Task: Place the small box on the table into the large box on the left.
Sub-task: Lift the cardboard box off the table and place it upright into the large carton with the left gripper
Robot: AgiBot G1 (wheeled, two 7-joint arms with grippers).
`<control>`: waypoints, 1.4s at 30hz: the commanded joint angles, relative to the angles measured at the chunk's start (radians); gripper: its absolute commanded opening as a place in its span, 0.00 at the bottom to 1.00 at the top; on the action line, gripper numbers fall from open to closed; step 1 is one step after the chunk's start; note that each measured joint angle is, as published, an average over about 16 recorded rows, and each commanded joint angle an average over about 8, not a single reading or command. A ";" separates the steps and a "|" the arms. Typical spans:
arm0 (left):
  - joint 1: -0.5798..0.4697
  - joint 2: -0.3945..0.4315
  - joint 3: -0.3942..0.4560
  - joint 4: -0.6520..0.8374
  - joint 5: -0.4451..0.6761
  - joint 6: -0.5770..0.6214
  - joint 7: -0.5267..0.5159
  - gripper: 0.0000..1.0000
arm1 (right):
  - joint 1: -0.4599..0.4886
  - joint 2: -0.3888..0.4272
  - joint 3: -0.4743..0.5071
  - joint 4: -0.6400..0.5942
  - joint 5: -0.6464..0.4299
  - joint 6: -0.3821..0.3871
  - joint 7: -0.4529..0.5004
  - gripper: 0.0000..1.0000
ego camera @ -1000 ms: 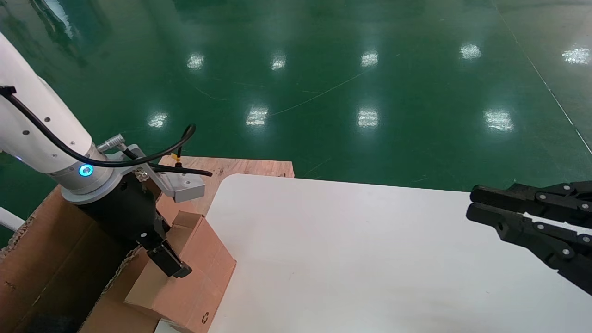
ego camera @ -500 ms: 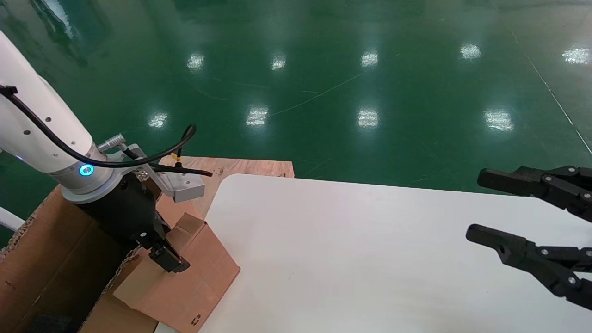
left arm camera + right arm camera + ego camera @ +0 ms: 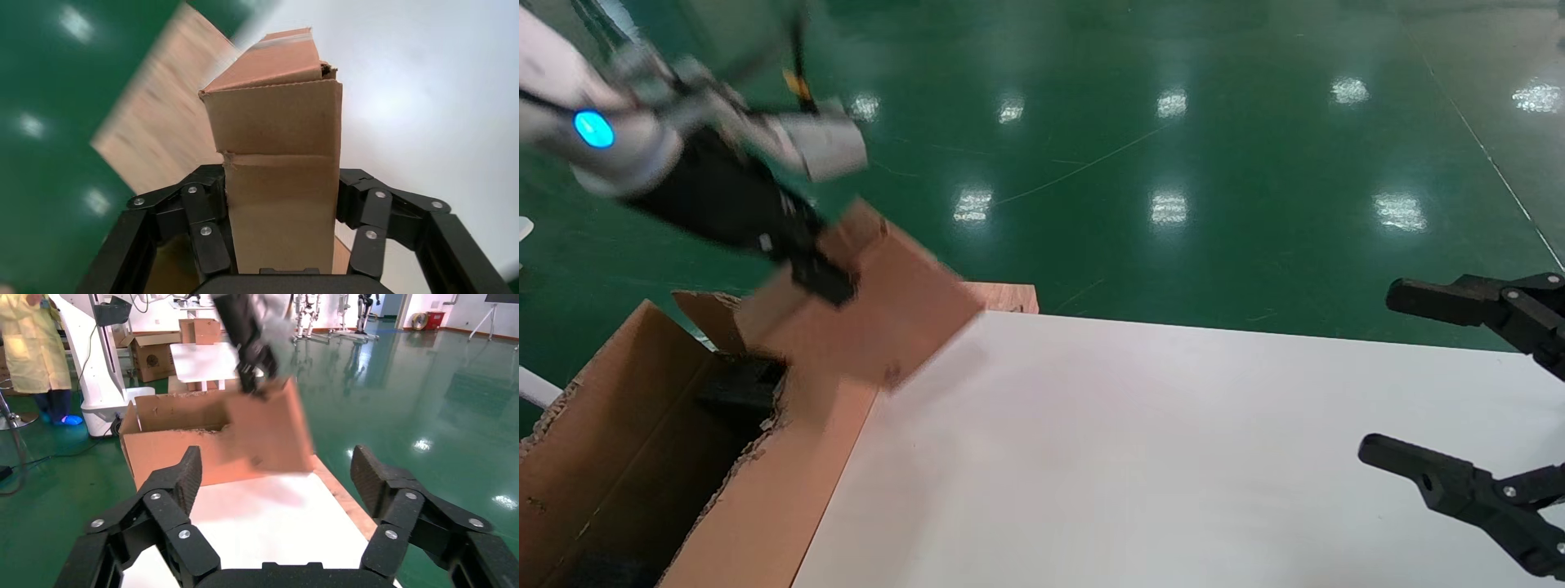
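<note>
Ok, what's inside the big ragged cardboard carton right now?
The big ragged brown cardboard carton shows only a dark interior; its bottom is hidden in shadow. The small plain brown cardboard box hangs above its rim, clamped in the left end effector.

Your head camera looks down over the table (image 3: 1140, 457); the left wrist camera sits close behind the small box (image 3: 278, 165); the right wrist camera faces it across the table from afar.

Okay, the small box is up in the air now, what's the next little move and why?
Probably carry it further left: the left end effector grips the small box above the table edge, not yet over the large box opening.
</note>
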 commanded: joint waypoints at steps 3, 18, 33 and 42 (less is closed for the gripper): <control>-0.074 -0.009 -0.037 0.066 0.029 -0.030 0.073 0.00 | 0.000 0.000 0.000 0.000 0.000 0.000 0.000 1.00; -0.308 -0.061 -0.040 0.433 0.156 0.096 0.524 0.00 | 0.000 0.000 0.000 0.000 0.000 0.000 0.000 1.00; -0.387 -0.215 0.316 0.386 0.028 0.157 0.488 0.00 | 0.000 0.000 0.000 0.000 0.000 0.000 0.000 1.00; -0.415 -0.232 0.510 0.294 -0.023 0.130 0.334 0.00 | 0.000 0.000 0.000 0.000 0.000 0.000 0.000 1.00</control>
